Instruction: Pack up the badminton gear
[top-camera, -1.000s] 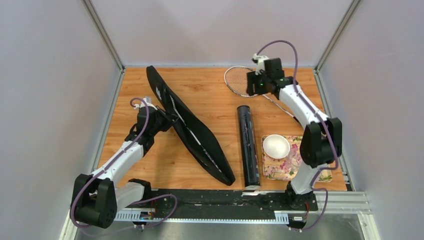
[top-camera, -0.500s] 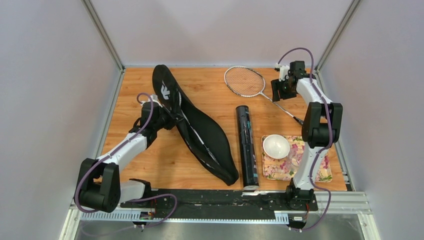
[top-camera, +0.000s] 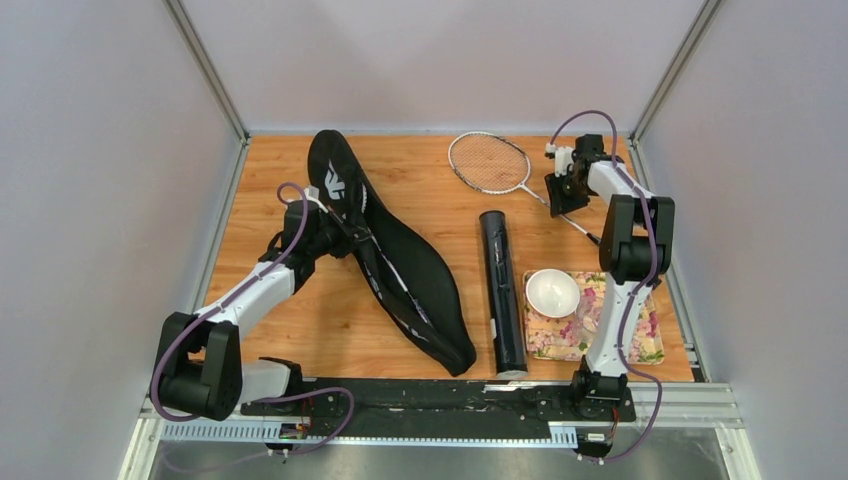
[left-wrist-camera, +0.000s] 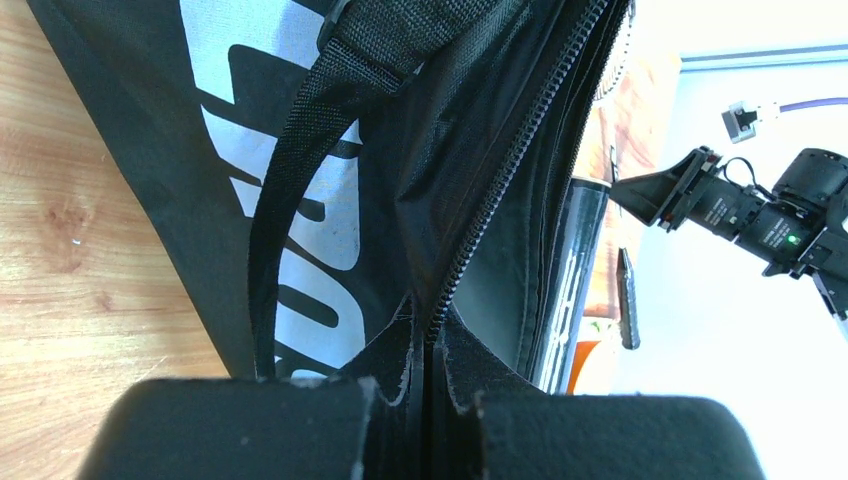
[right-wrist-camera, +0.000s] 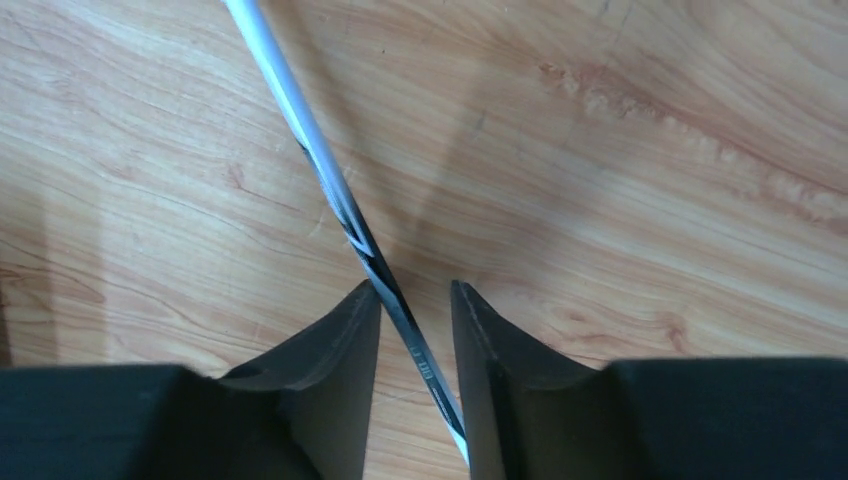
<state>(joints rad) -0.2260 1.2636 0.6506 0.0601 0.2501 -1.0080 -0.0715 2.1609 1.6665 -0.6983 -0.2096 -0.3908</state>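
Silver racket (right-wrist-camera: 330, 190) lies within right claw (right-wrist-camera: 415, 300), near table (top-camera: 420, 160) edge.

From above, the handle of the racket (top-camera: 497, 166) is partly hidden by the right arm (top-camera: 628, 250). In the left wrist view, white lettering on the racket bag (left-wrist-camera: 150, 130) is partly covered by a strap (left-wrist-camera: 300, 150).

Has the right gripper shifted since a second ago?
Yes. The right gripper moved rightward off the racket head to its shaft, nearer the white bowl.
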